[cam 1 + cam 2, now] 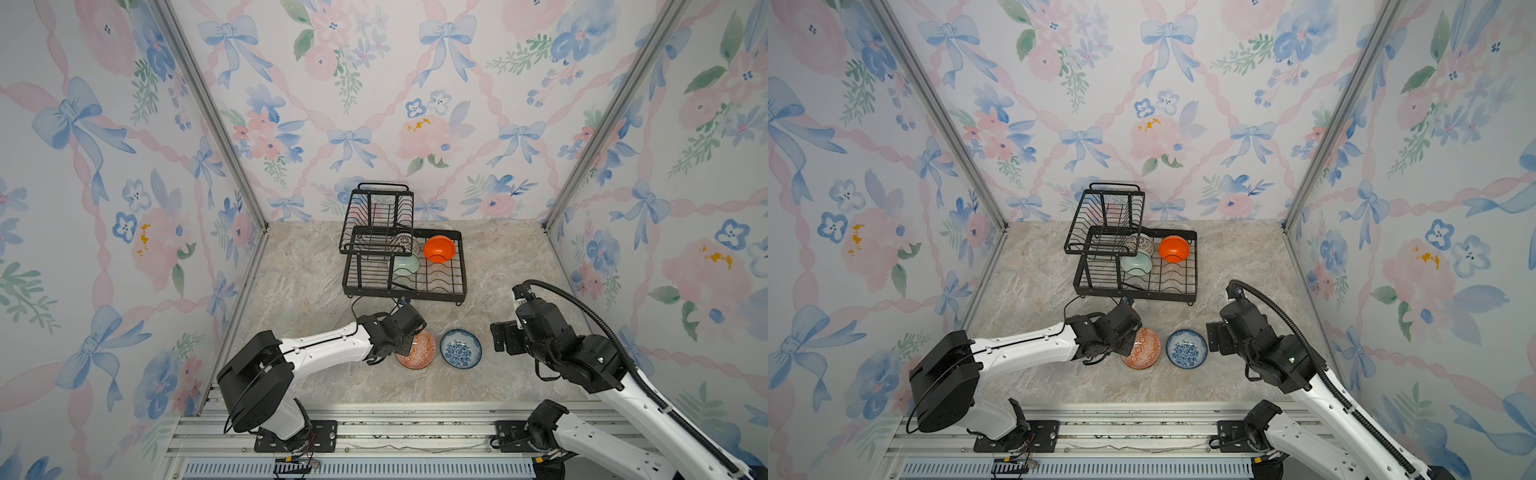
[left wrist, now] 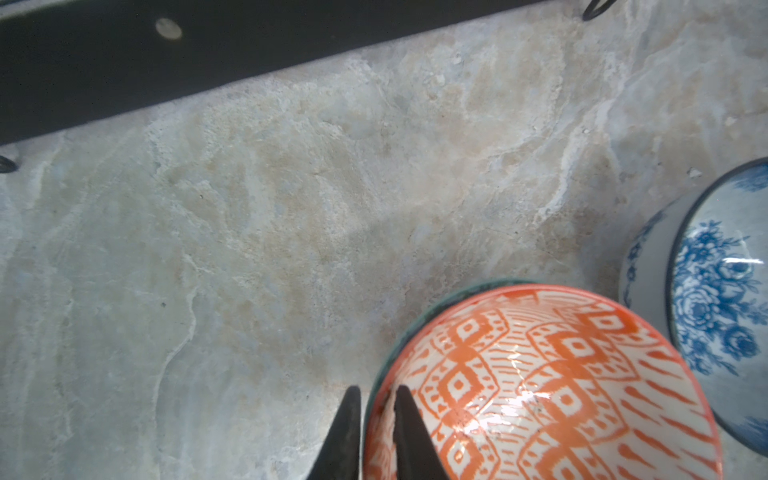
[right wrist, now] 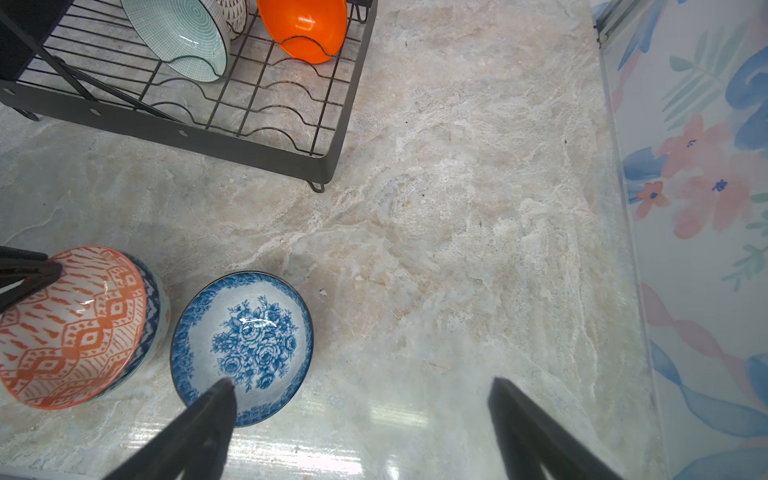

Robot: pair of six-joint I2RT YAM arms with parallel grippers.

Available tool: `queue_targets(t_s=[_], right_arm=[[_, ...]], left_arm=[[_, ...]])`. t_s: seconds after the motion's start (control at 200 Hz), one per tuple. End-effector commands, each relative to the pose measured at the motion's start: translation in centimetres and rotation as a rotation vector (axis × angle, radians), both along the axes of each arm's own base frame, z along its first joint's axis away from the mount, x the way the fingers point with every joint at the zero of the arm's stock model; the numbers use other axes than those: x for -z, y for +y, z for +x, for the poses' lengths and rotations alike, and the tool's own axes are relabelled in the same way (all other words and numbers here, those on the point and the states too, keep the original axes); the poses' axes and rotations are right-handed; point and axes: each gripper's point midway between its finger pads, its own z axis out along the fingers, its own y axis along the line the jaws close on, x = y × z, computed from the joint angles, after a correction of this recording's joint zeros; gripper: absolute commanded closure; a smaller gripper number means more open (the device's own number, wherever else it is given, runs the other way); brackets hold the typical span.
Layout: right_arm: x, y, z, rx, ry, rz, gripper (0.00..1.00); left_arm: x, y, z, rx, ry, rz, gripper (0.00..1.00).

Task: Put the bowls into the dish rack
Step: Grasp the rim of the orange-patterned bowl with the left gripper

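Marble top (image 3: 457, 249) | grey-grn bowl (image 3: 160, 311) mostly hid under orange-wht bowl (image 3: 70, 328)

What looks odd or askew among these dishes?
The orange-patterned bowl sits tilted, nested in a second bowl, its rim pinched by the left pincer. The blue floral bowl beside it sits flat. Nothing looks spilled or broken.

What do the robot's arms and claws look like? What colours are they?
The left arm and right arm are white tubes with chunky black joints, on black bases bolted to a silver rail. A thick ribbed black hose loops along the right arm. The left claw and right claw each have two dark, pointed fingers.
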Motion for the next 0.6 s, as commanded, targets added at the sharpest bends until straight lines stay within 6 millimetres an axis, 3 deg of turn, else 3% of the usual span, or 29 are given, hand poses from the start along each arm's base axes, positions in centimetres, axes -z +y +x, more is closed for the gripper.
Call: queue_targets(t_s=[0.0,0.35,0.595], right_arm=[[-0.7,0.4,-0.1,-0.027,-0.018,0.009,0.03],[-0.6,0.0,-0.4,-0.019,-0.021,0.013,0.03],[-0.9,0.0,-0.5,-0.022,-0.032,0.029,0.03]], left_arm=[[-0.5,-0.1,0.3,-0.009,-0.022,-0.008,0.85],[-1.3,-0.6,0.5,0.0,-0.028,-0.029,1.0],[-2.6,-0.7,0.5,0.001,-0.051,-0.059,1.0]])
